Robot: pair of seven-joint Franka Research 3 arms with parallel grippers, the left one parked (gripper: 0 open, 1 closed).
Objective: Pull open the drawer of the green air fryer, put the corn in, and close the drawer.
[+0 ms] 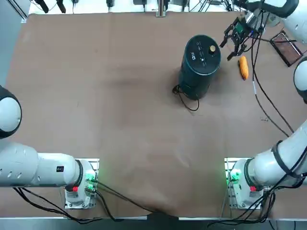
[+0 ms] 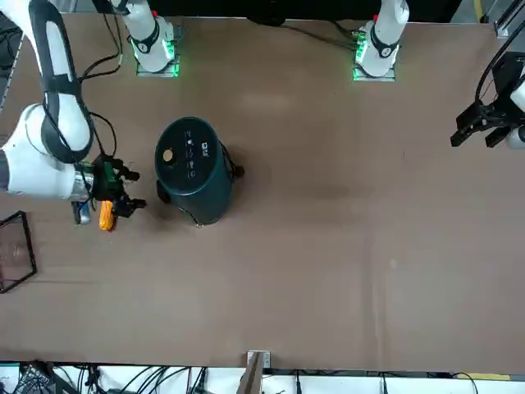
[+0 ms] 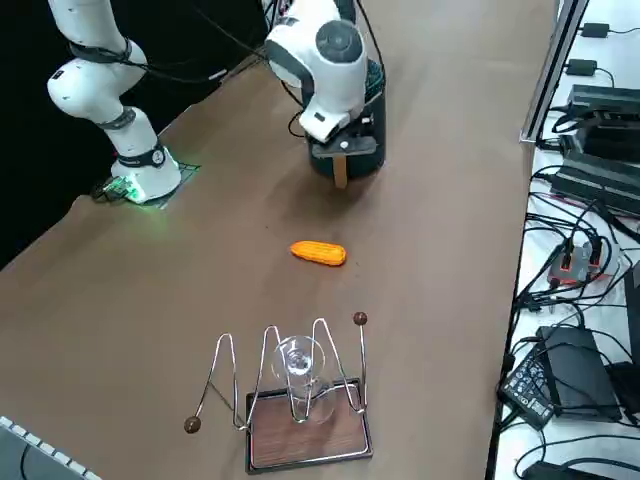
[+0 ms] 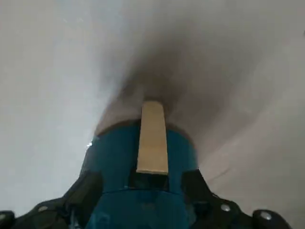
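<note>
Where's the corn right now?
The corn lies on the table, right of the green air fryer in the top view; the open right gripper is beside the fryer.

wrist view soft, blurred | dark shadow there | faint glare on brown tabletop [image 1: 129,124]

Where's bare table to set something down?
Widest: the table left of the green air fryer. Also between its cord and the arm bases. Crowded: the fryer's right side, where the right gripper, jaws open, faces the handle, with the corn nearby and the tray beyond.
</note>
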